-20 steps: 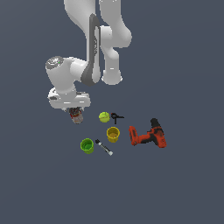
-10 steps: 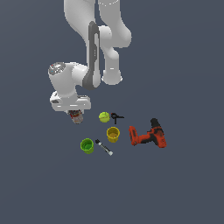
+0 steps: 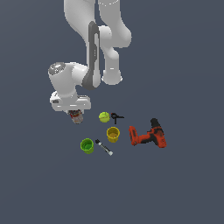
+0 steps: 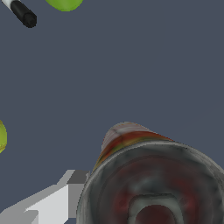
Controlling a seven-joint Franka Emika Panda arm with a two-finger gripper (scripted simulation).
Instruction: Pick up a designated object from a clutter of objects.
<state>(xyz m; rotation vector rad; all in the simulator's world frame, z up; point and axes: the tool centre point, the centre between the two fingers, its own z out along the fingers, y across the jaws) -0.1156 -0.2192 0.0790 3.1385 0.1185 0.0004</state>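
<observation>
Hanging under the gripper (image 3: 76,114): red-and-white can (image 3: 77,117), at the exterior view's left of the yellow-green ball (image 3: 104,117), above the green cup (image 3: 87,145). Finger state: cannot tell whether closed on can; jaws partly hidden behind it.

The exterior view stands back and above, looking down at the whole arm (image 3: 94,52) and the scattered items on the grey floor (image 3: 183,183). The wrist view sits very near, looking along the can (image 4: 148,179), which fills the lower right of its frame. Both views share the can (image 3: 76,116), the green cup (image 3: 87,145) and the pen-like stick (image 3: 104,147).
</observation>
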